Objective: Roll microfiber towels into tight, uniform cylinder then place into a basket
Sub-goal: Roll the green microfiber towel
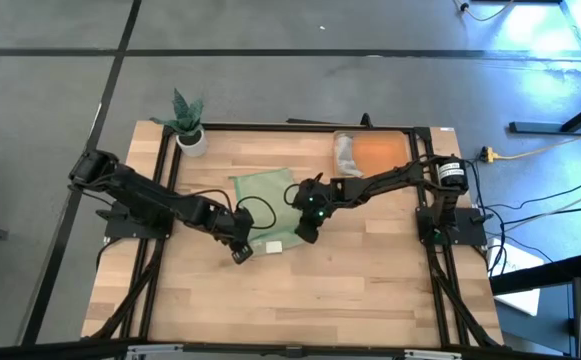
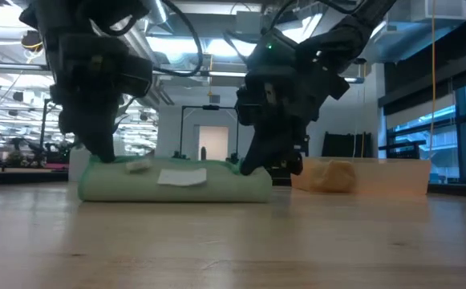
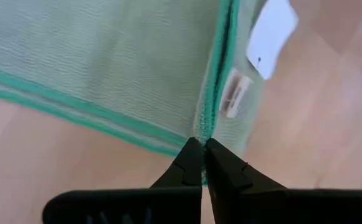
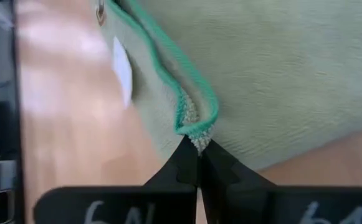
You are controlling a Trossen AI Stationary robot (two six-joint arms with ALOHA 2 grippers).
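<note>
The light green microfiber towel lies on the wooden table. Its near part is turned over into a low roll that rests on the table, with a white tag on top. My left gripper is shut on the roll's left end and my right gripper is shut on its right end. The orange basket stands at the far right, with a rolled grey towel in its left part. My left gripper pinches the towel's teal-hemmed edge between its two fingertips, at the left end of the rolled part. The fingers slant down from above. The cloth there is held a little off the table. Whether the fingers hold one layer or several, I cannot tell. My right gripper pinches the folded teal hem at the towel's corner between its two fingertips, at the roll's right end. The fingers slant down from the right. The hem curls over in a loop just ahead of the fingertips, and the cloth there is held a little off the table.
A small white plant pot stands at the far left corner. A black frame rims the table. Bare wood stretches from the towel to the near edge.
</note>
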